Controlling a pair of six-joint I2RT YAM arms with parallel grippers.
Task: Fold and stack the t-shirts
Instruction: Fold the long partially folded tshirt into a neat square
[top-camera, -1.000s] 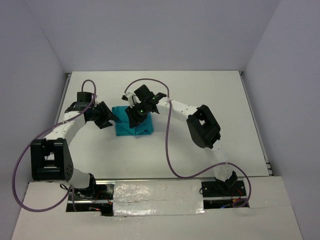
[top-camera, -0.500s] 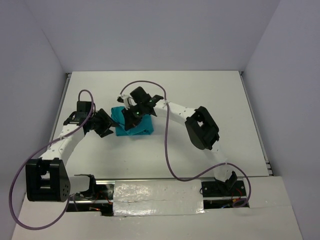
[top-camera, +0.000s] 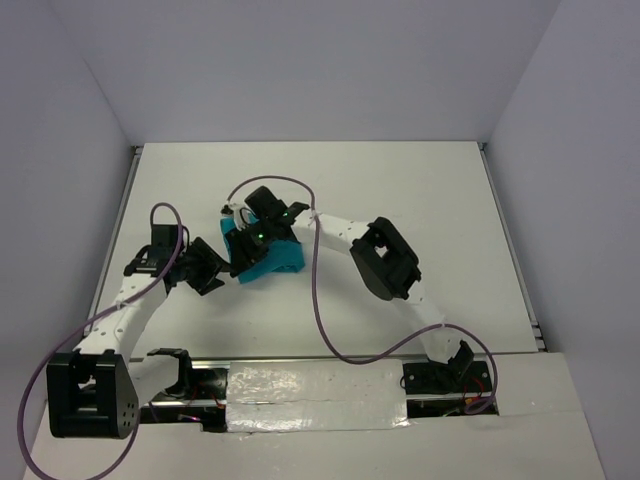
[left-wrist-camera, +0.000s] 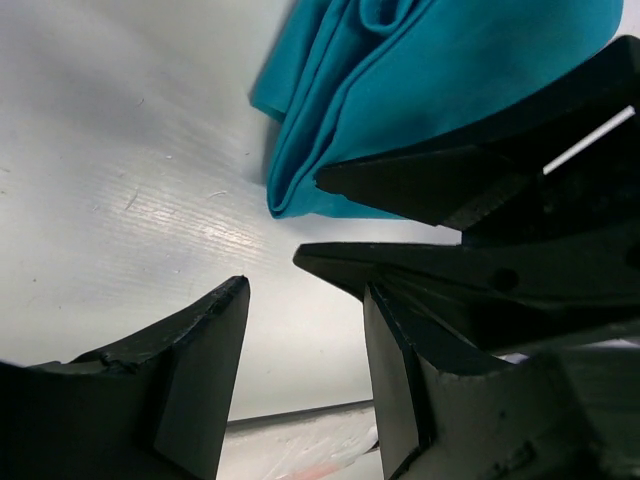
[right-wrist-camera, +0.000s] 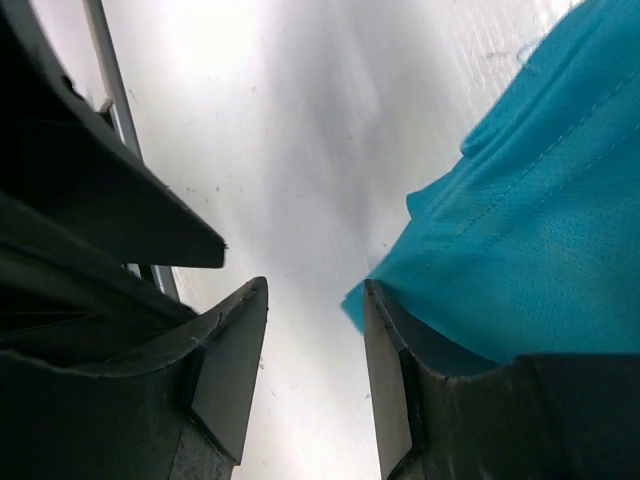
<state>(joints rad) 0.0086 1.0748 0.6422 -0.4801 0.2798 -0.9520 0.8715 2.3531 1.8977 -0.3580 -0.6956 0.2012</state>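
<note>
One teal t-shirt (top-camera: 278, 258) lies folded into a small bundle left of the table's middle, turned a little askew. My right gripper (top-camera: 244, 262) hangs over the bundle's left edge. In the right wrist view it (right-wrist-camera: 315, 285) is open with bare table between the fingers, and the t-shirt (right-wrist-camera: 540, 230) lies against the outer side of the right finger (right-wrist-camera: 388, 380). My left gripper (top-camera: 214, 271) sits just left of the bundle and apart from it. It (left-wrist-camera: 305, 290) is open and empty, with the t-shirt's (left-wrist-camera: 430, 90) folded edge ahead of it and the right gripper's black fingers (left-wrist-camera: 470, 190) in between.
White walls close in the table at the left, back and right. A metal rail (right-wrist-camera: 110, 90) runs along the left edge. Purple cables (top-camera: 320, 300) loop from both arms. A strip of shiny tape (top-camera: 300, 385) lies between the arm bases at the near edge.
Both grippers have moved toward the near edge, the right one also left. The left arm drew back from the bundle. The bundle has turned slightly and shifted with the right gripper.
</note>
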